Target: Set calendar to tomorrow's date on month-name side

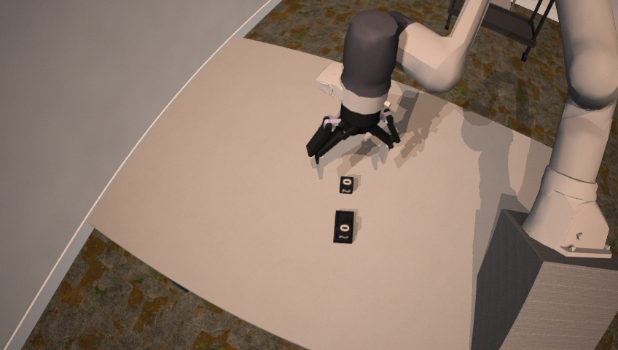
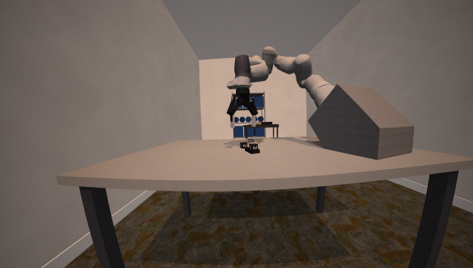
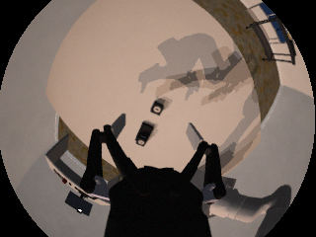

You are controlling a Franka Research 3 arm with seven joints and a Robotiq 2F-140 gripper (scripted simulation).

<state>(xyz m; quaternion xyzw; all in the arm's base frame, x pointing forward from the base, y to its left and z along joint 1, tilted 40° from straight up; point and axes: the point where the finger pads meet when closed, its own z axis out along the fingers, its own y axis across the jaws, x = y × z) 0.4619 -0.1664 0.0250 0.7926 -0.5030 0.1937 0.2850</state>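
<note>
Nearest the front table edge in the exterior view: tray [image 1: 337, 239], flat on the table [image 1: 216, 195], one cube [image 1: 345, 227] seated in one end, the other slot [image 1: 344, 216] looks vacant. Top of that cube reads 0, its side face looks like 2.

Just behind it, apart from the tray, not touching: loose cube [image 1: 346, 184] sitting flat on the table, also 0 on top. In the exterior view both cubes show what looks like a sideways 2 toward the camera; too small to be sure, and I can't make out the month name.

Further back and well above: gripper [image 1: 353, 147], fingers spread fully apart, nothing between them, pointing down.

Key relation: from the gripper, loose cube comes first, tray beyond it, roughly on one line running toward the front edge. Wrist view confirms it, both pieces sit ahead of the fingers, near the centreline, tray further out than cube. Tray's long axis runs along that same line.

My read: next move is descend on the loose cube, which needs a short shift forward first. It likely needs re-orienting before going into the free slot. Risk: nudging the tray on approach.
</note>
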